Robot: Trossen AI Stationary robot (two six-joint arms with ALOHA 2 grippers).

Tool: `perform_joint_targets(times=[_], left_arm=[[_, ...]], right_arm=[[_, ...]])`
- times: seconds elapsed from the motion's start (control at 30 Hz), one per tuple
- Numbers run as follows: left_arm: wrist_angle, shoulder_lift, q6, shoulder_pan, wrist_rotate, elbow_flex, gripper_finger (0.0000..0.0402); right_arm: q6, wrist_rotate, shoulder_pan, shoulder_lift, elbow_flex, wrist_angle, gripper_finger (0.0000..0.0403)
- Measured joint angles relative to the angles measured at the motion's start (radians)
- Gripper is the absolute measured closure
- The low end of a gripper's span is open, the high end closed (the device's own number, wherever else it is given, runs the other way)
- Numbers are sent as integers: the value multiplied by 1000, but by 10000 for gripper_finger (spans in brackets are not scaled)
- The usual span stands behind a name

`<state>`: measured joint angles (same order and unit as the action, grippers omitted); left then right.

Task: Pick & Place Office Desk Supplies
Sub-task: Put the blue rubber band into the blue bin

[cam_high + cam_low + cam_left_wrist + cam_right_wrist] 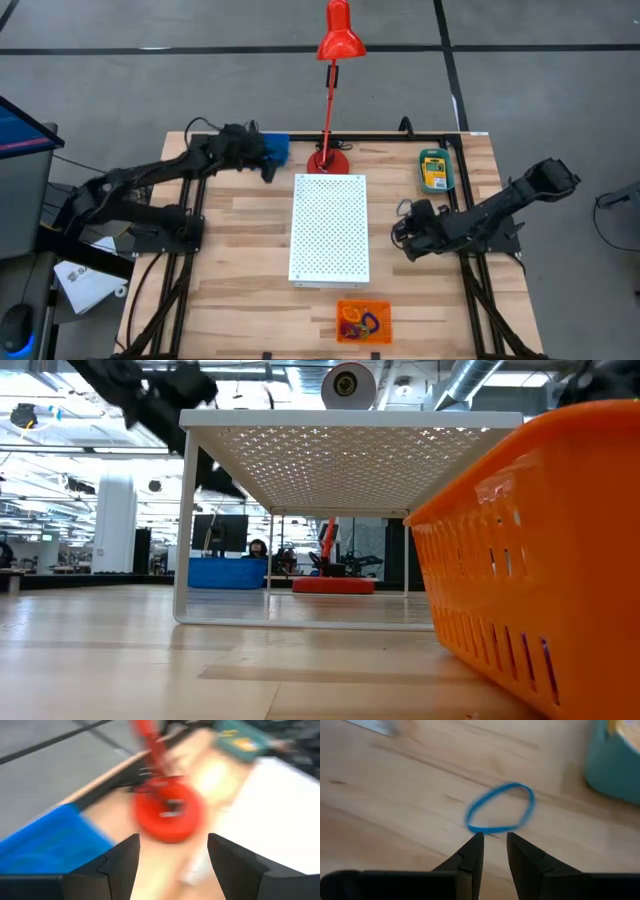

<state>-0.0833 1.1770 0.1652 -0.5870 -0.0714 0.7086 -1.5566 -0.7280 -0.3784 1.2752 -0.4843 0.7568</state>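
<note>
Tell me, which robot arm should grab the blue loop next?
Probably the right arm. Its end effector sits just short of the blue loop lying on the table, fingers slightly apart. The left end effector is across the table by the blue tray.

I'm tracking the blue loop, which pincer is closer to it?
Right. The right pincer hovers just short of the blue loop on the table; the left pincer is across the table by the blue tray.

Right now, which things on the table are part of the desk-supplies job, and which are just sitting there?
Job:
- thin blue loop on the wood
- orange plastic tray holding loops
- teal tray with crayon box
- blue tray

Not job:
- red desk lamp
- white perforated board
</note>
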Motion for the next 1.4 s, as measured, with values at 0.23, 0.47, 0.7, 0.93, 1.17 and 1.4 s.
perform_joint_targets(times=[0.23, 0.47, 0.7, 0.93, 1.17, 1.4], left_arm=[[9, -177, 70, 324, 110, 0, 183], [96, -234, 77, 614, 313, 0, 187], [173, -217, 56, 755, 391, 0, 188], [173, -211, 56, 801, 404, 0, 188], [178, -211, 57, 813, 403, 0, 188], [177, -211, 79, 830, 402, 0, 188]], right_arm=[[-157, 51, 87, 77, 0, 6, 321], [-182, 66, 169, 133, 0, -38, 321], [-171, 68, 253, 206, -3, -105, 321], [-150, 50, 283, 242, -3, -127, 321], [-87, 46, 302, 242, -2, -153, 345], [-66, 40, 298, 243, -1, -166, 396]])
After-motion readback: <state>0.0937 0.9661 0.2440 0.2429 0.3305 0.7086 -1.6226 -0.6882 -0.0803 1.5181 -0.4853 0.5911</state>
